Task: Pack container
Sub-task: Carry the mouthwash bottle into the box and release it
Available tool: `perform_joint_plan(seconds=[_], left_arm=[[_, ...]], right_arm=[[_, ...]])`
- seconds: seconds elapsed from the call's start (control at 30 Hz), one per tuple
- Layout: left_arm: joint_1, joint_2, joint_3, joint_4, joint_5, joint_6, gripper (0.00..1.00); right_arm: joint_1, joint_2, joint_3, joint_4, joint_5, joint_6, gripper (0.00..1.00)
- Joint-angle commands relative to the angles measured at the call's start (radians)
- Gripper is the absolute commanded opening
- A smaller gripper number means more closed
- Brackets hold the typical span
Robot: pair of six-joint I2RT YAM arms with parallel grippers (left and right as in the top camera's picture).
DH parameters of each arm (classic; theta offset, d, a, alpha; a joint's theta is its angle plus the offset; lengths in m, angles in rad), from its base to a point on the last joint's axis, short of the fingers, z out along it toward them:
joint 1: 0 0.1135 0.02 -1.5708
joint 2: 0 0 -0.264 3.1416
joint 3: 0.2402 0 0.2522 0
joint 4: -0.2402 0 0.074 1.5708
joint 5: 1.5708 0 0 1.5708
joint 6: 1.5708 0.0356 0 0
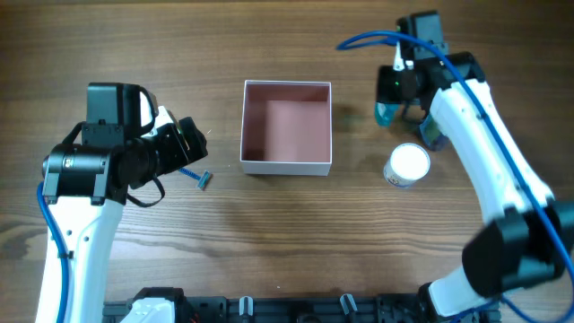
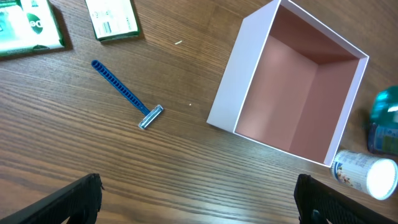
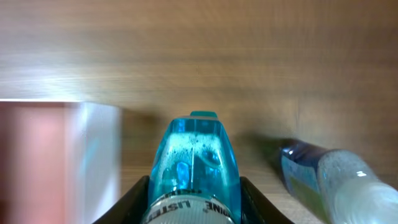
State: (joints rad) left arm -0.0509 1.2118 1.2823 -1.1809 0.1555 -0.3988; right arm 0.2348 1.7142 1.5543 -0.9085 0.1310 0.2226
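- Blue bottle (image 3: 193, 163), at 6 o'clock in the right wrist view: a pale label band at the bottom edge of the picture carries dark capitals, roughly "LISTE" with "INE" just after. The rest is cut off.
- Green-and-white packet (image 2: 28, 25), at 10 o'clock in the left wrist view: white letters "eco" on a green patch. The whole word is in the picture.
- Second packet (image 2: 112, 17), at 11 o'clock in the same view: rows of small dark print on white, too small to read.
- White tub (image 2: 359, 172), at 4 o'clock in that view: blue print on its side, too small to read.
- Overhead view: no lettering can be read.
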Motion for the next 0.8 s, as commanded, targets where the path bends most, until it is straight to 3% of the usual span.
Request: perform_joint_plan(seconds=[0.0,0.17,0.33,0.6,0.77], left_arm=[[-0.004,0.000,0.019,0.006,0.012,0.002,1.00],[-0.004,0.000,0.019,0.007,0.012,0.001,1.00],[-0.004,0.000,0.019,0.011,0.012,0.001,1.00],[-0.004,0.000,0.019,0.011,0.012,0.001,1.00],[-0.004,0.000,0.019,0.011,0.012,0.001,1.00]], right_arm=[[0.126,-0.128,0.126,-0.027,0.115,0.136,0.04],[0.273,-0.132,0.156,-0.023,0.116,0.413,0.04],[0.377,-0.067,0.156,0.029,0.115,0.558,0.04],[0.422,0.143,0.156,0.086,0.047,0.560,0.04],[0.423,0.219,0.156,0.120,0.032,0.478,0.04]])
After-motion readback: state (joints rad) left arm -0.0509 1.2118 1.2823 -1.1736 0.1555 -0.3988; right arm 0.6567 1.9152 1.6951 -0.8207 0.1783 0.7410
